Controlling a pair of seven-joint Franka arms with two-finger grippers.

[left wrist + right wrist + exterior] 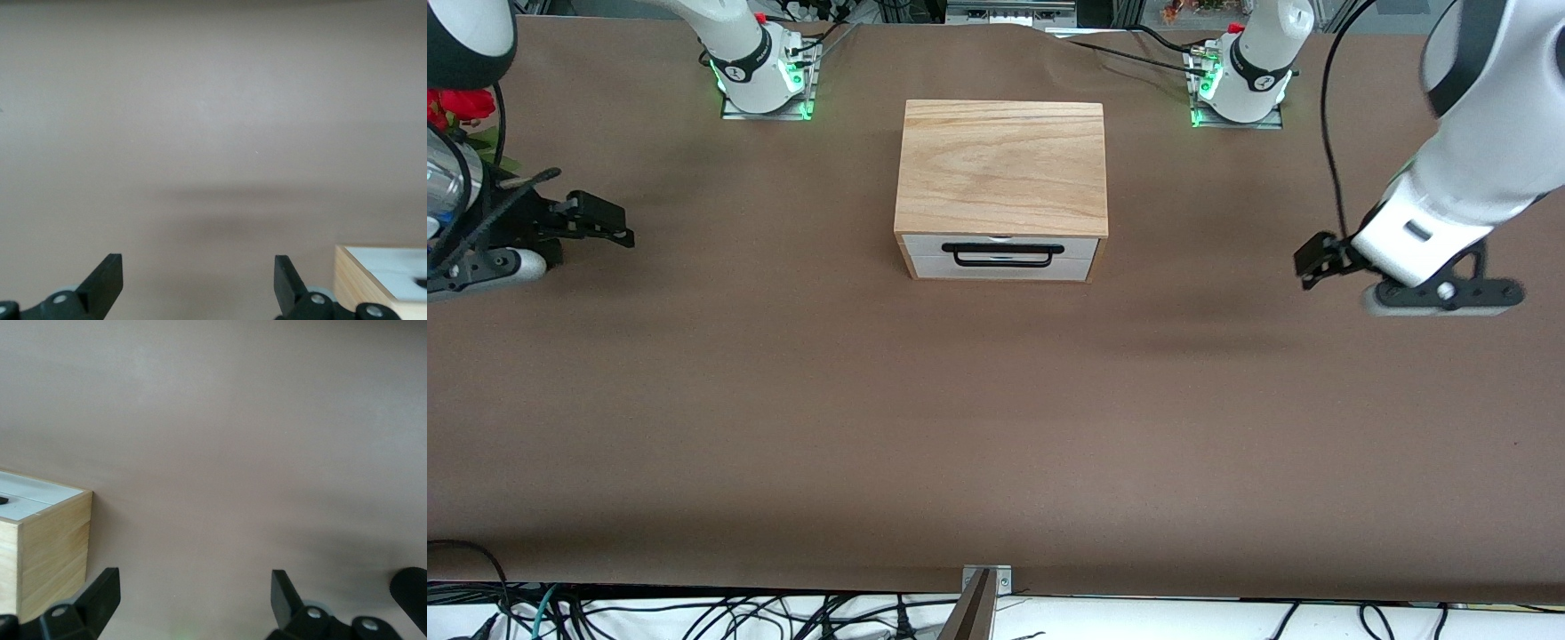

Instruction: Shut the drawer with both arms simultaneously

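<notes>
The oak-coloured wooden box (pixel 1003 164) stands mid-table between the two arm bases. Its drawer (pixel 1000 258), with a white front panel and a black wire handle (pixel 1003 254), faces the front camera; none of its wood interior shows. My left gripper (pixel 1316 260) is open and empty, high over the table toward the left arm's end, well apart from the box. My right gripper (pixel 609 222) is open and empty toward the right arm's end, also well apart. The left wrist view shows its open gripper (pixel 198 267) and a box corner (pixel 383 283). The right wrist view shows its open gripper (pixel 193 583) and the box's side (pixel 50 547).
Red roses (pixel 458 107) stand at the table's edge by the right arm. The brown table (pixel 996 427) stretches wide toward the front camera. Cables (pixel 694 613) hang below its front edge.
</notes>
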